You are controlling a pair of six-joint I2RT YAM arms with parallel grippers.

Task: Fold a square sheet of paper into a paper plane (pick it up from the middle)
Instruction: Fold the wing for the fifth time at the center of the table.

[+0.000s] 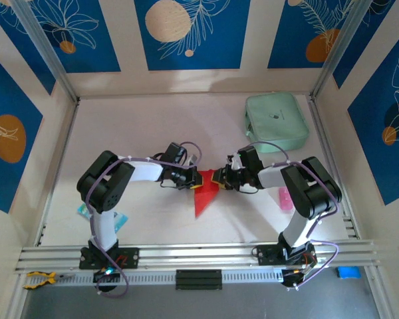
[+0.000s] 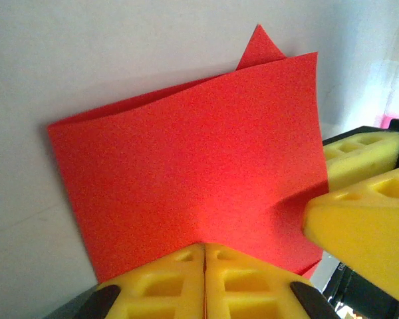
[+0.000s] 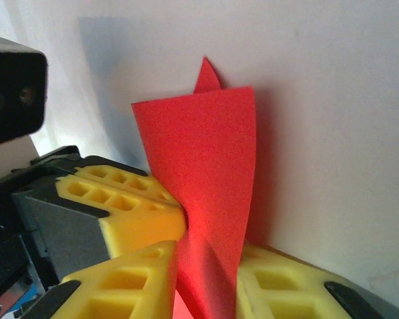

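1. The folded red sheet of paper (image 1: 203, 198) was at the middle of the surface (image 1: 139, 126), its long axis running near to far and its tapered tip pointing toward my bases.
2. My left hand (image 2: 205, 256) was clenched on its far end, and my right hand (image 3: 206, 279) was closing around it just beside.
3. At the far right lay a mint-green pouch (image 1: 276, 121), its mark too small to read.

I'm working in a robotics lab cell, not any lived-in room. My left arm (image 1: 106, 189) and right arm (image 1: 309, 189) are bolted to an aluminium rail (image 1: 199, 252) along the near edge of a pale desk (image 1: 146, 126). Slotted metal posts (image 1: 50, 50) frame the space, printed blue leaf panels (image 1: 186, 26) box it in on three sides, and bare purple cables (image 1: 272, 143) loop along both arms
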